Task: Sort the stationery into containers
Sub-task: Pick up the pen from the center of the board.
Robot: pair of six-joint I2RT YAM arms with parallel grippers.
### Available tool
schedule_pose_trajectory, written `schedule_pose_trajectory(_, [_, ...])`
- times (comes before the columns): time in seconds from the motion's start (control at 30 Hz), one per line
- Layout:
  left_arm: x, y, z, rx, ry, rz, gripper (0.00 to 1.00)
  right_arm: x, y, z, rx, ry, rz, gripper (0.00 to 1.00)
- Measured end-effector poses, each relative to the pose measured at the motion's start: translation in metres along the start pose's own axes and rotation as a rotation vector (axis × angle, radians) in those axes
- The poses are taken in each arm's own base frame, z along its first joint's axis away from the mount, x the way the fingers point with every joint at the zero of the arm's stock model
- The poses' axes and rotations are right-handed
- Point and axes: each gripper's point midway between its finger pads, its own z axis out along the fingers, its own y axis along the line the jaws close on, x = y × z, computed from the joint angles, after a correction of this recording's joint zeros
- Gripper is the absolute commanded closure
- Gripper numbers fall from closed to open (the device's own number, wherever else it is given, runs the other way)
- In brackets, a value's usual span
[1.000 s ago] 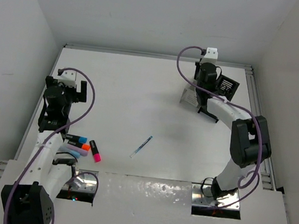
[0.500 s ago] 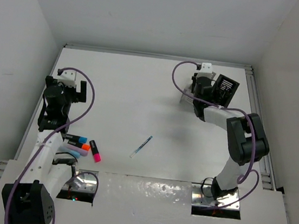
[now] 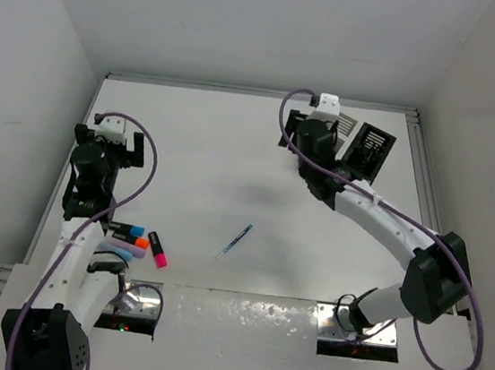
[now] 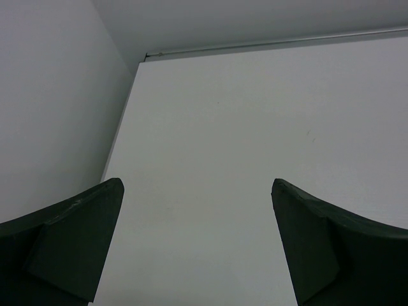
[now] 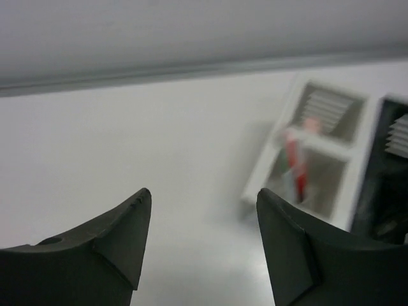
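Observation:
A thin blue pen (image 3: 234, 242) lies mid-table. Several stubby highlighters (image 3: 135, 241) sit in a cluster at the near left, a pink one (image 3: 157, 249) beside them. The white container (image 5: 319, 150) stands at the far right with red pens (image 5: 294, 163) upright in a compartment. The black container (image 3: 374, 150) is next to it. My right gripper (image 5: 203, 191) is open and empty, hovering just left of the white container (image 3: 350, 125). My left gripper (image 4: 197, 185) is wide open over bare table at the far left, holding nothing.
The left wall (image 4: 51, 115) runs close beside my left gripper (image 3: 99, 144). The back wall rail (image 5: 191, 70) lies beyond my right gripper (image 3: 312, 139). Purple cables loop off both wrists.
My right gripper has opened and swung left, away from above the white container. The left arm has not moved.

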Motion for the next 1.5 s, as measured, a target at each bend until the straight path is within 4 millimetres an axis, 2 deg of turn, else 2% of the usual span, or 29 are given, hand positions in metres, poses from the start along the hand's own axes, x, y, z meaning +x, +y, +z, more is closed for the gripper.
schedule_pose_trajectory(0.07, [-0.005,-0.003,-0.001,0.006,-0.018,-0.004,0.0,0.018,0.032,-0.026,-0.054,0.105,0.08,0.33])
schedule_pose_trajectory(0.17, [-0.011,-0.008,-0.004,0.014,-0.042,-0.007,0.0,0.078,0.064,-0.062,-0.094,0.34,0.164,0.29])
schedule_pose_trajectory(0.23, [-0.012,-0.013,-0.007,0.022,-0.053,-0.007,0.0,0.132,0.078,-0.085,-0.087,0.531,0.238,0.31])
schedule_pose_trajectory(0.3, [-0.012,-0.019,-0.009,0.034,-0.059,-0.004,0.0,0.169,0.085,-0.103,-0.068,0.657,0.25,0.33])
schedule_pose_trajectory(0.37, [-0.013,-0.027,-0.012,0.054,-0.066,-0.001,0.0,0.197,0.09,-0.115,-0.07,0.736,0.165,0.35])
schedule_pose_trajectory(0.4, [-0.014,-0.031,-0.013,0.066,-0.069,0.001,0.0,0.204,0.095,-0.12,-0.097,0.756,0.093,0.33])
schedule_pose_trajectory(0.5, [-0.017,-0.04,-0.017,0.088,-0.086,0.006,0.0,0.212,0.121,-0.136,-0.344,0.765,-0.236,0.25])
schedule_pose_trajectory(0.53, [-0.019,-0.041,-0.019,0.091,-0.093,0.008,0.0,0.214,0.123,-0.144,-0.441,0.76,-0.371,0.24])
schedule_pose_trajectory(0.63, [-0.022,-0.041,-0.023,0.087,-0.11,0.012,0.0,0.22,0.12,-0.172,-0.745,0.734,-0.744,0.19])
schedule_pose_trajectory(0.73, [-0.025,-0.036,-0.026,0.064,-0.122,0.008,0.0,0.225,0.111,-0.186,-1.007,0.687,-1.007,0.15])
schedule_pose_trajectory(0.83, [-0.026,-0.03,-0.028,0.034,-0.123,0.002,0.0,0.233,0.111,-0.186,-1.22,0.616,-1.166,0.14])
schedule_pose_trajectory(0.93, [-0.025,-0.023,-0.031,0.004,-0.116,0.002,0.0,0.252,0.116,-0.183,-1.388,0.569,-1.271,0.17])
schedule_pose_trajectory(1.13, [-0.016,-0.015,-0.032,-0.033,-0.081,0.014,0.0,0.294,0.127,-0.191,-1.619,0.555,-1.358,0.21])
schedule_pose_trajectory(1.2, [-0.014,-0.014,-0.032,-0.038,-0.074,0.016,0.0,0.299,0.13,-0.193,-1.652,0.551,-1.369,0.25])
schedule_pose_trajectory(1.27, [-0.014,-0.014,-0.032,-0.038,-0.073,0.016,0.0,0.301,0.136,-0.193,-1.673,0.544,-1.373,0.37])
schedule_pose_trajectory(1.3, [-0.014,-0.014,-0.031,-0.038,-0.072,0.016,0.0,0.302,0.14,-0.193,-1.68,0.541,-1.371,0.49])
schedule_pose_trajectory(1.43, [-0.013,-0.014,-0.031,-0.039,-0.07,0.019,0.0,0.306,0.142,-0.196,-1.691,0.535,-1.379,0.66])
schedule_pose_trajectory(1.5, [-0.013,-0.013,-0.031,-0.042,-0.069,0.024,0.0,0.306,0.141,-0.197,-1.688,0.522,-1.387,0.82])
